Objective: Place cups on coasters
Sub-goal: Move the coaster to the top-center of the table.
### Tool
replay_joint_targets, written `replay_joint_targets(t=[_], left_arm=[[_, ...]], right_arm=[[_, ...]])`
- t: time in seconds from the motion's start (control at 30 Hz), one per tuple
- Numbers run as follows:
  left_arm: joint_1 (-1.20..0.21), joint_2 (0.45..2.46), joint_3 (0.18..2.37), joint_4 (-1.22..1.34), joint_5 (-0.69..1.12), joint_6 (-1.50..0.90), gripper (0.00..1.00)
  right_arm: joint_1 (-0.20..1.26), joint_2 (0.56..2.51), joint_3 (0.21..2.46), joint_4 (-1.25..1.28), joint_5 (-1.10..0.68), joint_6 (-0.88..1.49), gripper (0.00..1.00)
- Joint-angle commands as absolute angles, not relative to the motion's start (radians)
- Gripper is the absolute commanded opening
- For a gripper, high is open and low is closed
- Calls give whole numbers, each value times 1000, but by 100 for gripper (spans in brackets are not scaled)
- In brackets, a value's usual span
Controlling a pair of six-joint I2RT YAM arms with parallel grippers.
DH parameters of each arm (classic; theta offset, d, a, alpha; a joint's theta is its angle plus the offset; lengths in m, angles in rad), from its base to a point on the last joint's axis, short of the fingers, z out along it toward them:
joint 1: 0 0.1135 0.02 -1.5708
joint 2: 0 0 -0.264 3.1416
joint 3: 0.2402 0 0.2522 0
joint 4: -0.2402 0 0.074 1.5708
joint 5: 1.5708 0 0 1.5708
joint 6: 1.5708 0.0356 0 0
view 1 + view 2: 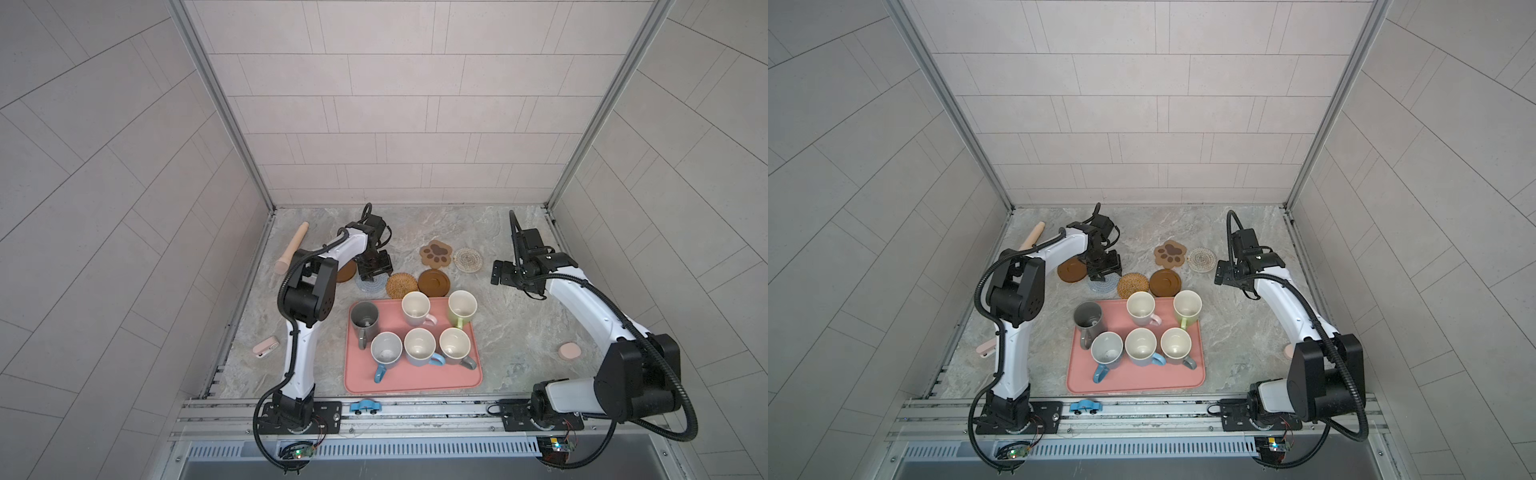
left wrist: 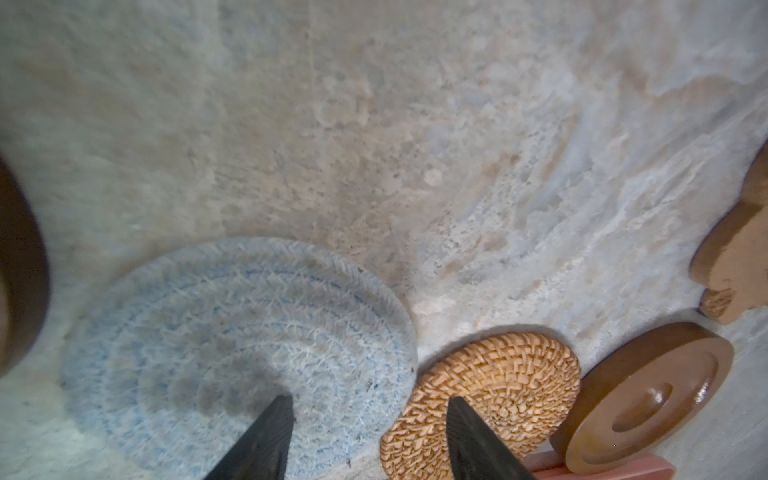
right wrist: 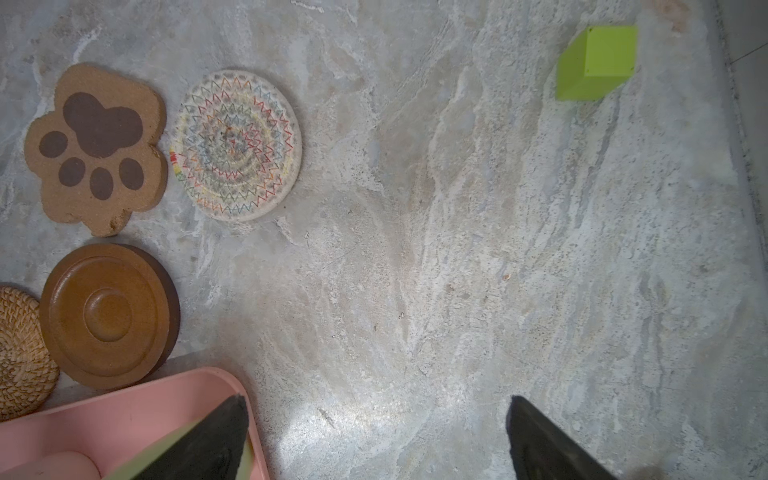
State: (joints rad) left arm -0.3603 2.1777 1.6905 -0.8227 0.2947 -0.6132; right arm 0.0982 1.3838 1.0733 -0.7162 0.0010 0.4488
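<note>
1. Toward the far-left part of the grey marbled counter (image 1: 519, 332), the left gripper (image 1: 376, 270) hangs with its jaws parted and nothing between them. It is over a grey-blue crochet round coaster (image 1: 370, 286) and just beside a brown wooden disc coaster (image 1: 1070, 270).
2. Along the far edge of a pink rectangular tray (image 1: 411, 384) lie a tan rattan round coaster (image 1: 402, 285) and a second brown wooden disc (image 1: 434, 282), side by side.
3. At the middle of the counter's near edge, the tray holds all six mugs upright, none on a coaster. The far row has the tall dark grey mug (image 1: 364, 318), the pink mug (image 1: 415, 308) and the green mug (image 1: 462, 306). The near row has the pale grey mug with blue handle (image 1: 386, 349), the light blue mug (image 1: 419, 347) and the grey mug (image 1: 455, 345).
4. Farther back, a brown paw-shaped coaster (image 1: 435, 253) lies just beside a cream woven round coaster (image 1: 468, 259).
5. Right of these, the right gripper (image 1: 498, 272) hangs wide open and empty over bare counter.
</note>
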Motion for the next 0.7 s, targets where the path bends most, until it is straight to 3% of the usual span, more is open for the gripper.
replay_joint_targets(t=[0.0,0.67], left_arm=[[-365,2239,1724,-813,299,-627,66],[-347,2314,1858,-826,287,-621,66]], right_arm=[[103,1407,1104,-749,16,440,99],[101,1466,1153,-726,0,475,99]])
